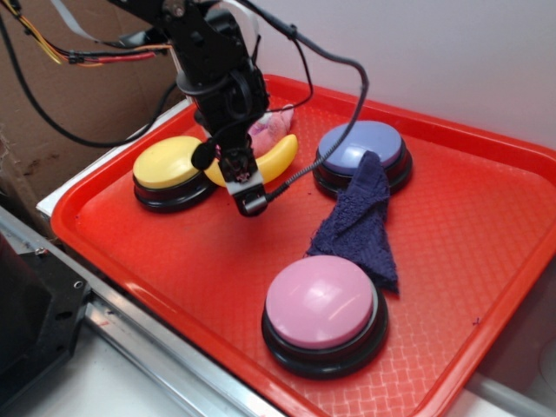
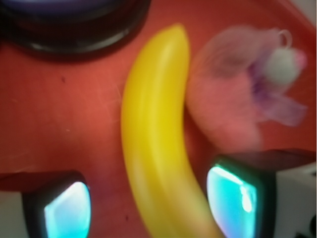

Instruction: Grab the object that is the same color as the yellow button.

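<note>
The object, a glossy yellow toy banana (image 1: 280,156), lies on the red tray (image 1: 486,234) between the yellow button (image 1: 169,162) and a lavender-blue button (image 1: 360,148). My gripper (image 1: 228,167) is low over the banana's left half. In the wrist view the banana (image 2: 153,129) runs up the middle, and the gripper (image 2: 153,198) is open with one finger on each side of it. The right finger (image 2: 233,196) is close to the banana, and red tray shows between the banana and the left finger (image 2: 67,208).
A pink plush toy (image 1: 274,126) (image 2: 233,104) lies against the banana's far side. A dark blue cloth (image 1: 360,221) drapes off the lavender-blue button. A pink button (image 1: 323,304) stands near the front. A black button base (image 2: 74,34) fills the wrist view's top left.
</note>
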You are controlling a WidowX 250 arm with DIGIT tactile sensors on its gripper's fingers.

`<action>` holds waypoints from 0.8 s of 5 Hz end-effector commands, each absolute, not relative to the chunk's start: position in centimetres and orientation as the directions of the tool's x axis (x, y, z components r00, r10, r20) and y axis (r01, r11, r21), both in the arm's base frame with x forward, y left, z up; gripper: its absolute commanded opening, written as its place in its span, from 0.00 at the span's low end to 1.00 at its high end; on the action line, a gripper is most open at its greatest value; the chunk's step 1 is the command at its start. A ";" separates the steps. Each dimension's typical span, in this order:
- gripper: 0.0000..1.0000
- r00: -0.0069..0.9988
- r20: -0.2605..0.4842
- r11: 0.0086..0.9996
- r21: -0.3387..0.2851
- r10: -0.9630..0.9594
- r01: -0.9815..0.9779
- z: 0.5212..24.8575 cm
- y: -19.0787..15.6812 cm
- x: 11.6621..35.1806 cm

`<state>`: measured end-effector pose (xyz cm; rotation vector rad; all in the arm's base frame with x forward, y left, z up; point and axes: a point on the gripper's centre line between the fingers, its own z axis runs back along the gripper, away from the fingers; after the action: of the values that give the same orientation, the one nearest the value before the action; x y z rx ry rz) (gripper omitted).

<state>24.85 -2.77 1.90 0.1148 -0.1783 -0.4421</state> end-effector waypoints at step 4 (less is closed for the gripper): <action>0.00 0.920 0.161 0.934 0.049 -0.357 0.353 5.5 -3.5 24.8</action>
<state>23.61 -3.04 4.26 0.0148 -0.1059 -0.3493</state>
